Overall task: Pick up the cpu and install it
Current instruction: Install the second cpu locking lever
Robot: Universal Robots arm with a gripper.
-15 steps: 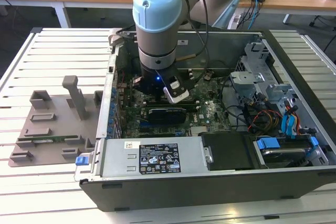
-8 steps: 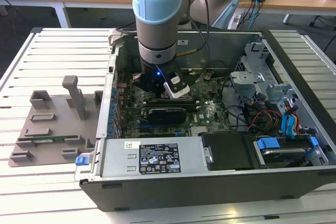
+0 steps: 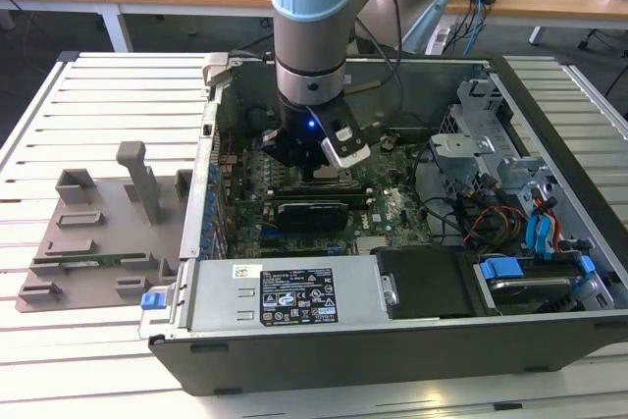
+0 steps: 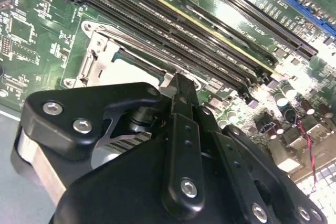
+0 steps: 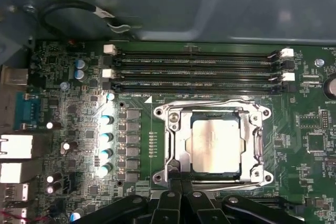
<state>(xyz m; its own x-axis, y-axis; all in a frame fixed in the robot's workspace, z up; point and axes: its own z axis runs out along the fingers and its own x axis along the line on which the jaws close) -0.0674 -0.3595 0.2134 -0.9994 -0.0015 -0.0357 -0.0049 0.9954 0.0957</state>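
The cpu (image 5: 216, 145), a pale silver square, lies flat inside the motherboard socket, ringed by the socket's metal frame (image 5: 172, 145). In the second wrist view its pale top (image 4: 134, 71) shows just beyond the fingertips. My gripper (image 5: 180, 181) hangs just above the edge of the socket with its fingers together and nothing between them. In the second wrist view the gripper (image 4: 178, 85) points at the socket's rim. In the exterior view the gripper (image 3: 314, 169) is low inside the open computer case (image 3: 412, 340), over the motherboard.
Memory slots (image 5: 197, 72) run alongside the socket, and a row of capacitors (image 5: 106, 140) stands on its other side. On the exterior view's left, a grey tray (image 3: 98, 233) rests on the slatted table. Cables and drive bays (image 3: 510, 213) crowd the case's right.
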